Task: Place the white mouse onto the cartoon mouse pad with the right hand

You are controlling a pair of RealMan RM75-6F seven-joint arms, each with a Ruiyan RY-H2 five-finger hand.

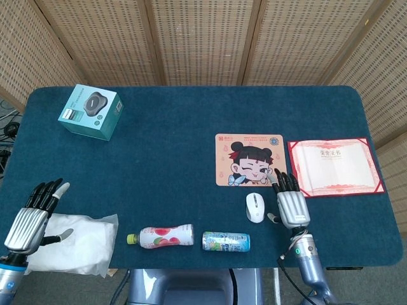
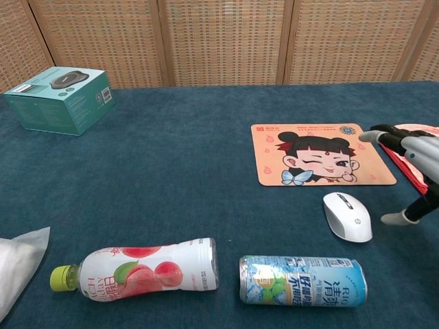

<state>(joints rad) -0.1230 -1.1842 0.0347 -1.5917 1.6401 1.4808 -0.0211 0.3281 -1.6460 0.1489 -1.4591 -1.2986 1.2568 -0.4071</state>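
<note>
The right hand [image 1: 292, 204] hovers just beside the white mouse [image 1: 255, 207], fingers [image 2: 396, 136] spread and holding nothing, thumb [image 2: 405, 216] angled toward the mouse without touching it. The mouse lies on the blue table [image 1: 191, 140], just off the thumb side of those fingers and just short of the near edge of the cartoon pad [image 1: 249, 159], not on it. The fingertips reach up over the pad's near right corner, and past their outer side lies a red-bordered certificate [image 1: 335, 167]. On the far side of the mouse from the right fingers, a can [image 1: 226, 241] and a peach drink bottle [image 1: 161, 236] lie on their sides in a row along the table's near edge. The left hand [image 1: 33, 213] is raised at the table's near left corner, fingers apart and empty, with a white cloth [image 1: 76, 243] just beside it. Well beyond those fingertips, a teal box [image 1: 91, 112] sits near the far left corner.
</note>
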